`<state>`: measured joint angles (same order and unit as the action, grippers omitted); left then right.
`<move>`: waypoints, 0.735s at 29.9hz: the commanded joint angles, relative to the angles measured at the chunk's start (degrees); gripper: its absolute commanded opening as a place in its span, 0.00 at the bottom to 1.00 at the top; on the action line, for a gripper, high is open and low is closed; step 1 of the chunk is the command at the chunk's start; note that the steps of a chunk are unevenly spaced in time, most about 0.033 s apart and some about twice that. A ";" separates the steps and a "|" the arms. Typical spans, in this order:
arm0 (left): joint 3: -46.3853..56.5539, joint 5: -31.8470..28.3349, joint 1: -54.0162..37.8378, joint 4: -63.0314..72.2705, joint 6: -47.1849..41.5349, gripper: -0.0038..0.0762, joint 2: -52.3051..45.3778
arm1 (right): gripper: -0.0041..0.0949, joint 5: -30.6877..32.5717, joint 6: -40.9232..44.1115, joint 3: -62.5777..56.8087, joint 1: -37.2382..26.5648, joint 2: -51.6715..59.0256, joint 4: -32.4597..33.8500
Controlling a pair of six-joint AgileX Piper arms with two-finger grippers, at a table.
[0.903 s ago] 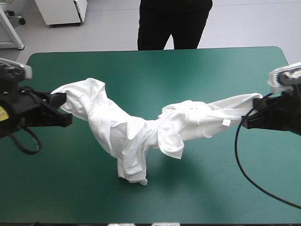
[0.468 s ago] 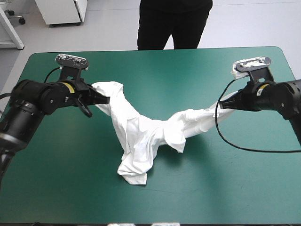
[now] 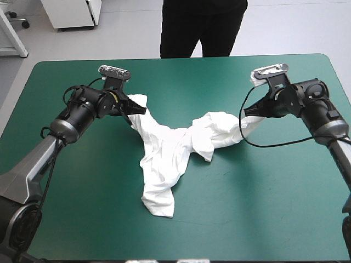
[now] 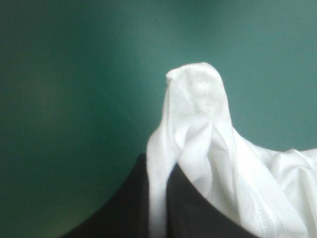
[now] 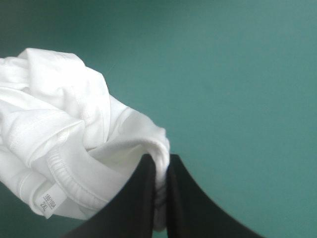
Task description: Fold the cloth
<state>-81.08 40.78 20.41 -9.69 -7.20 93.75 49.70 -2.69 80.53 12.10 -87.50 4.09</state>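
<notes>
Left black fin-fingered gripper (image 3: pixel 138 109), upper left of the high frame, is pinching one end of the white short-sleeved fabric T-shirt (image 3: pixel 164 164). Right gripper (image 3: pixel 245 113), upper right, is clamping the other end. The shirt is sagging, twisted, at centre onto the teal-green table cover (image 3: pixel 263 208). Risk: the twist is likely blocking a flat spread, and the thin pinches could slip under pull. Nothing else is obstructing.
</notes>
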 commanded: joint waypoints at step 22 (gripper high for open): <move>-15.54 22.10 0.07 -7.71 5.07 0.71 -4.51 | 0.74 4.19 5.64 6.76 -0.09 5.39 9.20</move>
<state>-92.84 61.30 20.41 -16.10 -1.95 94.36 54.79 2.86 85.05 12.10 -87.85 11.68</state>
